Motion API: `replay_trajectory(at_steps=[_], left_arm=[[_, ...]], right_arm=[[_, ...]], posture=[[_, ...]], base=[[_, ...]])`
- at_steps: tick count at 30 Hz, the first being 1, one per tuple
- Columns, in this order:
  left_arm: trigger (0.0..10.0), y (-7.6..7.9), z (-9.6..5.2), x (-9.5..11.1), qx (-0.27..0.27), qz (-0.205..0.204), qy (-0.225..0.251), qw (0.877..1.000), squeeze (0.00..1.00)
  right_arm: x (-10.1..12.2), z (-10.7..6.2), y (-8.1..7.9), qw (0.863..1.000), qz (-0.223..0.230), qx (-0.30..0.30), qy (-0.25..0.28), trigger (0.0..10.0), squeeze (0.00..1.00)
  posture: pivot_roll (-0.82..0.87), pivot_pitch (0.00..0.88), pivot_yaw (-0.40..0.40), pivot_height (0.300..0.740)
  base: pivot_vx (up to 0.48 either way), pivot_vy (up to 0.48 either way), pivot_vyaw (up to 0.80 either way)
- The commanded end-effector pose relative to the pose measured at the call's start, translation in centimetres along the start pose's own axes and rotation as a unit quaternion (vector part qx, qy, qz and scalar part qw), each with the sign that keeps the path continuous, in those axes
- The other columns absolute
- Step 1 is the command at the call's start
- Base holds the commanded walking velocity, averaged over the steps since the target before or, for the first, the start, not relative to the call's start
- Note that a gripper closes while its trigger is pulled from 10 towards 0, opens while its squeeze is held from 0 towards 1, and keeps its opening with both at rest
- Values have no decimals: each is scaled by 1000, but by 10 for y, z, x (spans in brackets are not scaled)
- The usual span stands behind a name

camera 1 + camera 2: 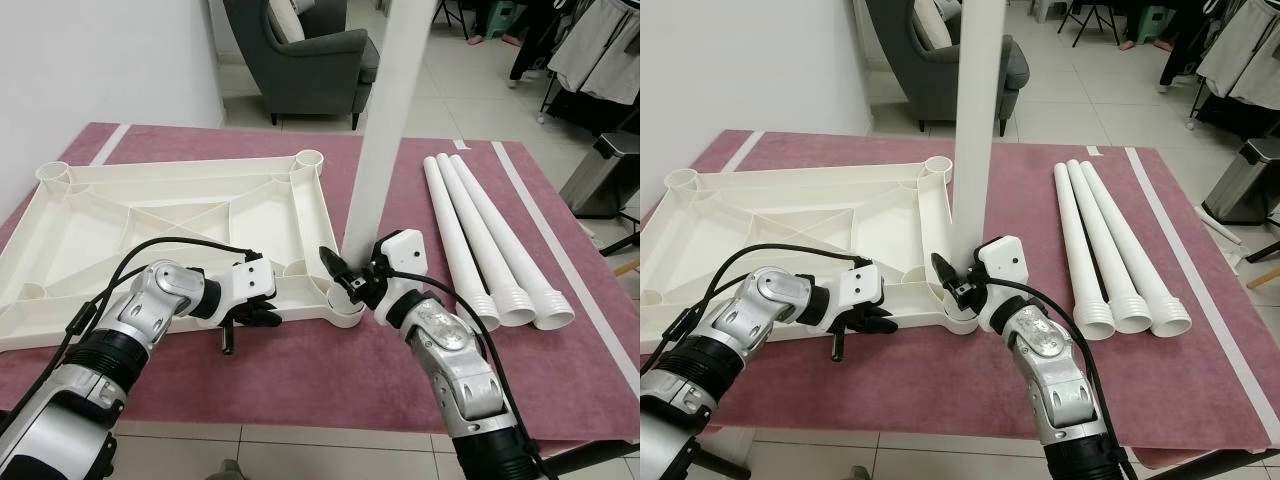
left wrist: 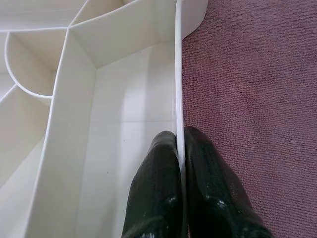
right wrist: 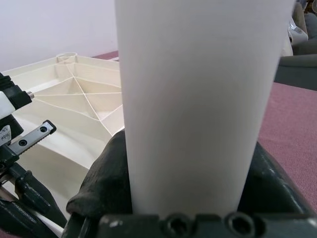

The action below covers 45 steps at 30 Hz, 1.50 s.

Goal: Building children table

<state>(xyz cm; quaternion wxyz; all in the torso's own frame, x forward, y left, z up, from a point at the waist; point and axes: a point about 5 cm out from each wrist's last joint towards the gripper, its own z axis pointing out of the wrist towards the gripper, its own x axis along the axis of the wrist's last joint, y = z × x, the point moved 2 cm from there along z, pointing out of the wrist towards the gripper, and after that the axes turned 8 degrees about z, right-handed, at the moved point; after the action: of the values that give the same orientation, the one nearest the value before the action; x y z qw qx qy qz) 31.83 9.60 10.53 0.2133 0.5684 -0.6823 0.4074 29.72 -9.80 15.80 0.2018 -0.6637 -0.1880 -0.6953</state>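
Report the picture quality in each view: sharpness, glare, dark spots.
Left and right eye views: sharp, evenly lit, soft shadows under the tabletop. Left wrist view: crisp; the left gripper has glossy highlights low on its black fingers. Right wrist view: the leg looms close, soft and pale, with the right gripper dark beneath.

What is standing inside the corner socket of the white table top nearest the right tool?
A white leg stands upright in that socket of the table top, gripped by the right tool. Its lower end is hidden inside.
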Motion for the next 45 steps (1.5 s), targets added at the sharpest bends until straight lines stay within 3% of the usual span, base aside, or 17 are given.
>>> replay_trajectory(at_steps=[1,18,29,36,45], left_arm=[[10000,-9,-1,7,73,-15,39,996,0],[10000,-9,-2,6,76,-18,37,996,0],[10000,-9,-1,7,78,-19,38,996,0],[10000,-7,0,7,79,-20,39,996,0],[10000,-7,1,7,80,-22,40,996,0]], right_arm=[[-26,-3,5,998,9,-16,-61,10000,0],[-63,-25,-1,992,44,-51,-108,10000,0],[-61,-19,16,983,12,-149,-109,10000,0],[-61,-21,14,977,15,-189,-94,10000,0],[-66,-35,19,944,13,-318,-89,10000,0]], posture=[[80,27,27,740],[79,34,36,740],[79,35,30,740],[78,34,25,740],[74,29,22,740]], base=[[0,0,0],[0,0,0],[0,0,0],[0,0,0],[0,0,0]])
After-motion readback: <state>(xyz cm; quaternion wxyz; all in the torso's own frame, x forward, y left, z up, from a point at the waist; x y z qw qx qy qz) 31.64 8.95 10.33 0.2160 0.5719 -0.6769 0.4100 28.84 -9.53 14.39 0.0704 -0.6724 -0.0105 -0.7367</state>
